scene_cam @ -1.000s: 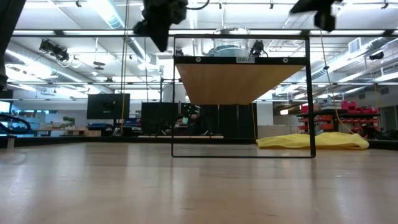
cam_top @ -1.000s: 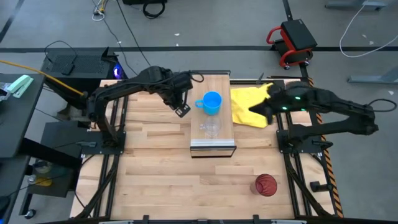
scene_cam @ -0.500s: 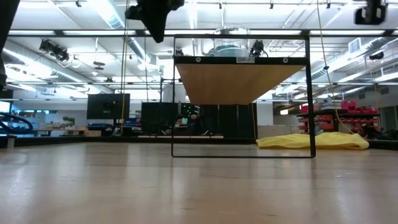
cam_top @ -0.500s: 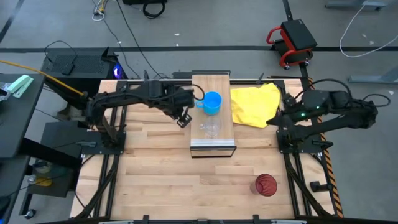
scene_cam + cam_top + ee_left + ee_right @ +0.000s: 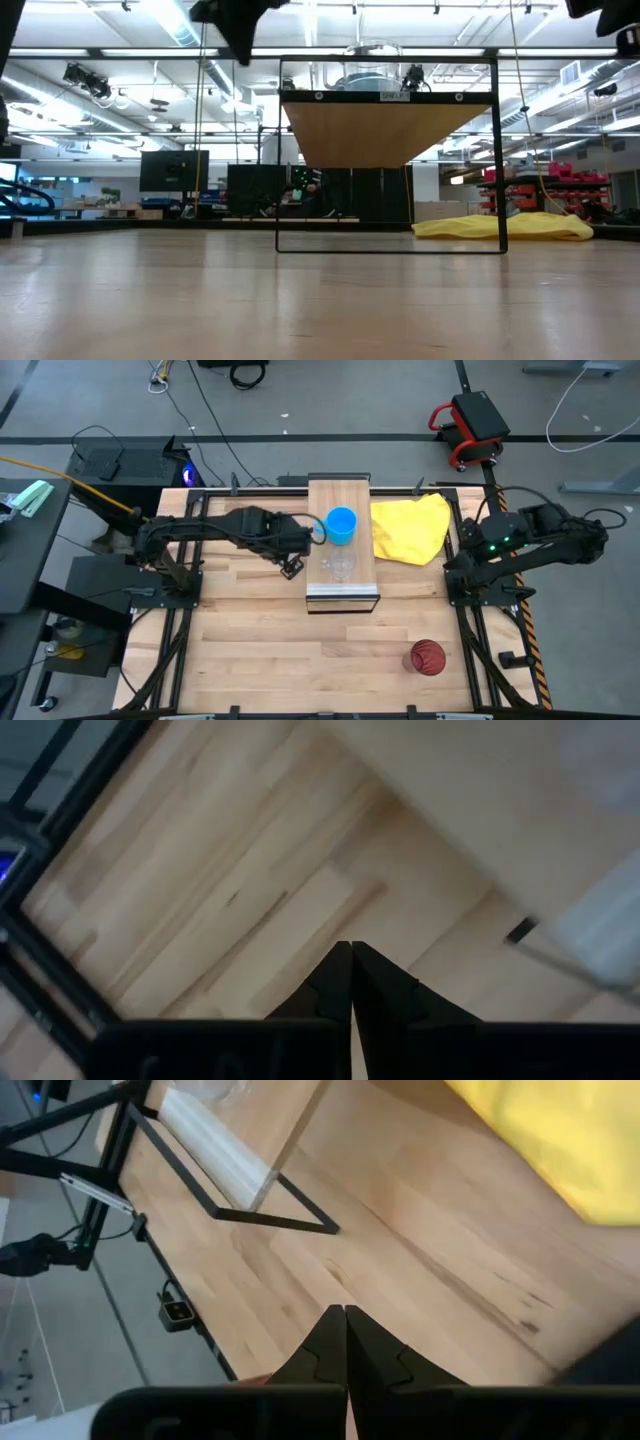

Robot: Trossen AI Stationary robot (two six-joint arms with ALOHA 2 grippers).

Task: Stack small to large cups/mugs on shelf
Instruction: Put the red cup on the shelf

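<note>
I am working in what looks like a large robotics lab or workshop. My butcher-block table (image 5: 250,650) is sitting on a grey concrete floor (image 5: 330,400) where cables (image 5: 190,390) are trailing and a red wheeled device (image 5: 472,428) is standing. Across the hall, long ceiling lights (image 5: 170,20) are glowing over dark monitors (image 5: 173,170) and cluttered benches (image 5: 545,185).

grey floor (image 5: 330,400) with cables; lit ceiling (image 5: 120,30).

High view is looking straight down; low view is facing level — both are sharing the shelf (image 5: 340,540).
</note>
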